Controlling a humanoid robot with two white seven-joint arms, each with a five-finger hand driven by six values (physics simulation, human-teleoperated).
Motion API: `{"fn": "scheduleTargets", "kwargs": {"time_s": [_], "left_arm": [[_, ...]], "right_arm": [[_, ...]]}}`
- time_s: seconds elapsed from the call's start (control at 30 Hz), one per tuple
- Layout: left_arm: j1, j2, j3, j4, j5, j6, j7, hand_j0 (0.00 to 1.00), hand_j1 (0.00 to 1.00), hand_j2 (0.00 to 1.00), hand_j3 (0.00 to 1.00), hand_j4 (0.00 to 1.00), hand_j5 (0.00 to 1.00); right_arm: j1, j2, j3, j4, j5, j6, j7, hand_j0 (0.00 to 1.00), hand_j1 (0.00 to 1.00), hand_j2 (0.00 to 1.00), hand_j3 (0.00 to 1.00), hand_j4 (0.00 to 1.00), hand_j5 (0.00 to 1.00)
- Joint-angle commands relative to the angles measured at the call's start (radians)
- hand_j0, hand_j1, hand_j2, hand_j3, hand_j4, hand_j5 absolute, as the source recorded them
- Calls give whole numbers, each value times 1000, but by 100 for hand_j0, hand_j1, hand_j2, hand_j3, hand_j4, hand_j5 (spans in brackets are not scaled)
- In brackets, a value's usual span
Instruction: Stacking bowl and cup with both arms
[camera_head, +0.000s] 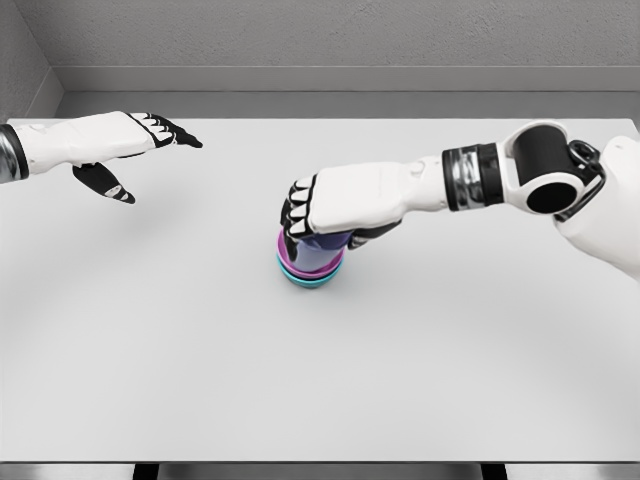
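Right hand (335, 205): reaches in from the picture's right to the middle of the table (320, 380); fingers (298, 208) curled down over a dark blue-violet cup (318, 250), gripping it from above. Cup: sits nested in a stack, inside a purple bowl (290, 262) whose rim shows as a ring, which rests in a teal bowl (310, 282) at the bottom. Stack stands upright on the table, near centre. No writing, brand or label can be read on any item. Left hand (120, 150): hovers over the table's far left, well apart from the stack, fingers spread, holding nothing.
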Motion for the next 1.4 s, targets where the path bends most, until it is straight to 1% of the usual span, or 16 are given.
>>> {"fn": "scheduleTargets", "kwargs": {"time_s": [0.0, 0.17, 0.5, 1.27, 1.3, 1.33, 1.37], "left_arm": [[0, 1, 1, -1, 6, 2, 1, 100, 100, 100, 100, 100, 100], [0, 1, 1, -1, 6, 2, 1, 100, 100, 100, 100, 100, 100], [0, 1, 1, -1, 6, 2, 1, 100, 100, 100, 100, 100, 100], [6, 1, 1, -1, 6, 2, 1, 100, 100, 100, 100, 100, 100], [6, 1, 1, -1, 6, 2, 1, 100, 100, 100, 100, 100, 100], [6, 1, 1, -1, 6, 2, 1, 100, 100, 100, 100, 100, 100], [6, 1, 1, -1, 6, 2, 1, 100, 100, 100, 100, 100, 100]], "right_arm": [[0, 4, 3, 6, -5, 3, 0, 61, 61, 61, 61, 61, 61], [-9, 7, 1, 21, -4, 3, 0, 61, 61, 61, 61, 61, 61], [-8, -3, 0, 24, -2, 3, 0, 61, 61, 61, 61, 61, 61], [-5, 9, 13, 35, 5, 3, 0, 62, 62, 62, 62, 62, 62], [-6, 9, 13, 35, 5, 3, 0, 63, 63, 63, 63, 63, 63], [-6, 15, 12, 35, 18, 3, 0, 72, 72, 72, 72, 72, 72], [-6, 15, 10, 36, 24, 3, 0, 87, 87, 87, 87, 87, 87]]}}
